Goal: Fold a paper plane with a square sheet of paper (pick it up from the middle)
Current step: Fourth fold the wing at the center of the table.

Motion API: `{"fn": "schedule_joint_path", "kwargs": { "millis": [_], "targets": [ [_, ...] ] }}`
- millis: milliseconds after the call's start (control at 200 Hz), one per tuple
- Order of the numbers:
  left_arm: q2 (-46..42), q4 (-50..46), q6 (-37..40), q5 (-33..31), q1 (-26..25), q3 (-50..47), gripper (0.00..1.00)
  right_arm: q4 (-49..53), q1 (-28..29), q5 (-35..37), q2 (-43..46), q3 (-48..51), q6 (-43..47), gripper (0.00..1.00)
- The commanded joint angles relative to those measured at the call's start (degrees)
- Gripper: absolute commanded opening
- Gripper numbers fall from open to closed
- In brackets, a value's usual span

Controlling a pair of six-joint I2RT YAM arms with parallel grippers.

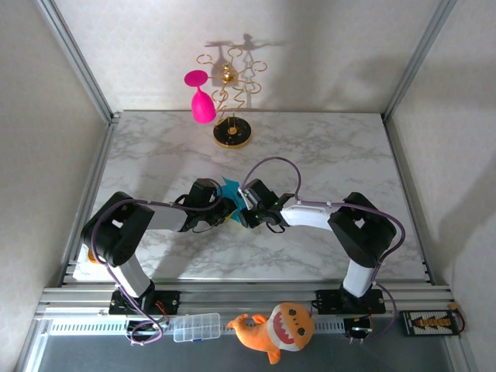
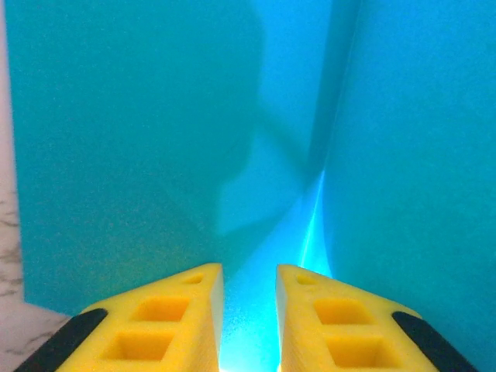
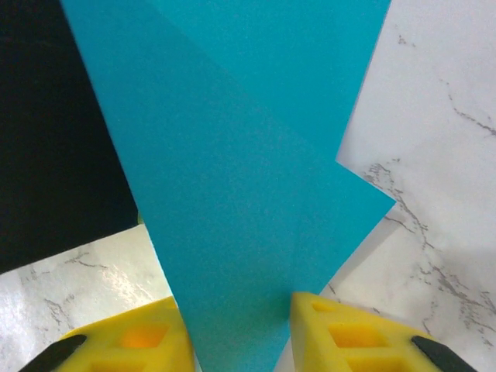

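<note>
Where the aluminium rail (image 1: 248, 295) runs along the near edge, an orange plush toy (image 1: 279, 329) with a toothy white mouth lies beside a clear plastic compartment box (image 1: 197, 327). Past them, the two arms bend inward over the white, grey-veined marble tabletop (image 1: 325, 147) and meet at its middle, their black wrists crowding around and hiding much of the sheet of paper (image 1: 230, 188). That sheet is thin, matte and turquoise. It is already creased and shows as a few pointed corners poking up between the wrists.

The left hand (image 2: 248, 273) has blocky yellow fingers standing a narrow gap apart. The paper rises close in front of them, and an upright fold runs down into the gap. Whether the fingers pinch it cannot be told.

The right hand (image 3: 235, 302) stands somewhat wider. A layered, tapering wedge of the paper narrows down into its gap, and its grip cannot be told either. The other arm's black bulk blocks the left of that view.

Towards the far edge stands a gold wire stand (image 1: 232, 136) on a round base, with a glossy pink goblet (image 1: 202, 105) hanging upside down from it.
</note>
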State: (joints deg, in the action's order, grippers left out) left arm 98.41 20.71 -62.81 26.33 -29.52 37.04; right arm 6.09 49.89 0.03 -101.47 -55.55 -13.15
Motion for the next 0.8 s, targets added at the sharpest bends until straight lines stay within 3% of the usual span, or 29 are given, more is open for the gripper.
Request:
{"fn": "schedule_joint_path", "kwargs": {
  "millis": [0,486,796],
  "targets": [
    [4.4,-3.4,0.3,-1.2,-0.8,0.0,0.24,0.8,0.8,0.6,1.3,-1.3,-0.7,0.33],
    [4.4,-3.6,0.3,-1.3,-0.8,0.0,0.23,0.1,0.9,-0.8,-0.1,-1.7,0.5,0.14],
    [4.2,-3.9,0.2,-1.5,-0.8,0.1,0.21,0.7,0.8,-1.6,-1.0,-2.5,0.8,0.18]
  ]
}}
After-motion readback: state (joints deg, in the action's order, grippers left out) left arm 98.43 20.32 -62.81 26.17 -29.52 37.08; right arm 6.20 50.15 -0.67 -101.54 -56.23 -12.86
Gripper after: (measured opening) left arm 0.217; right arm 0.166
